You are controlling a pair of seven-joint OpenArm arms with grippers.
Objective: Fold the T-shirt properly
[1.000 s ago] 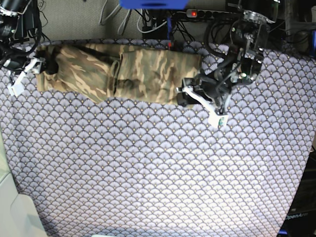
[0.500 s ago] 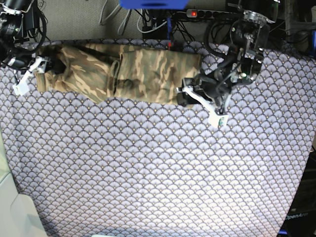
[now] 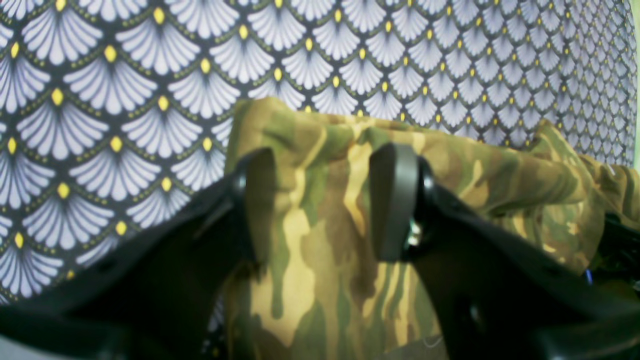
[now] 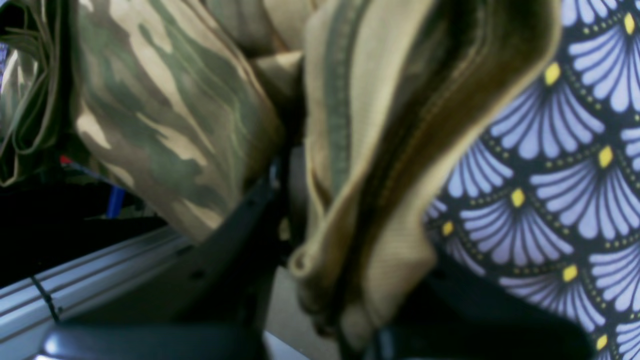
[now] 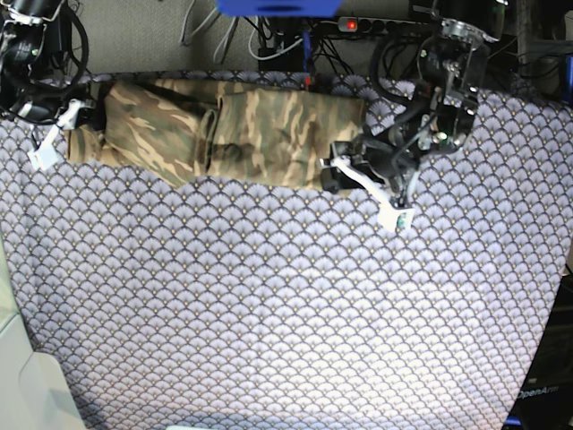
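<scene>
**Both arms at the shirt's ends, right one pinching cloth**

The T-shirt (image 5: 233,134) lies as a long narrow band along the far edge of the tablecloth (image 5: 269,313), already folded lengthwise by the look of it. One arm sits at each short end, prob. so the band can be lifted and doubled over end to end.

Right gripper (image 4: 325,280): jaws drawn together on a bunched, ribbed edge of the shirt; wrist view shows several layers of cloth gathered between them, w/ the fabric lying just short of the table's far rim. Judged a firm grip, though how many layers are caught is unclear.

Left gripper (image 3: 320,200): jaws stand apart, straddling the other end of the shirt. Cloth fills the gap between the black fingers (image 3: 392,200), but they don't look squeezed on it yet, so nothing is held on that side. Likely needs to close before any lift, else the band would drag from one end only.

No containers in view; nothing else on the cloth.
</scene>
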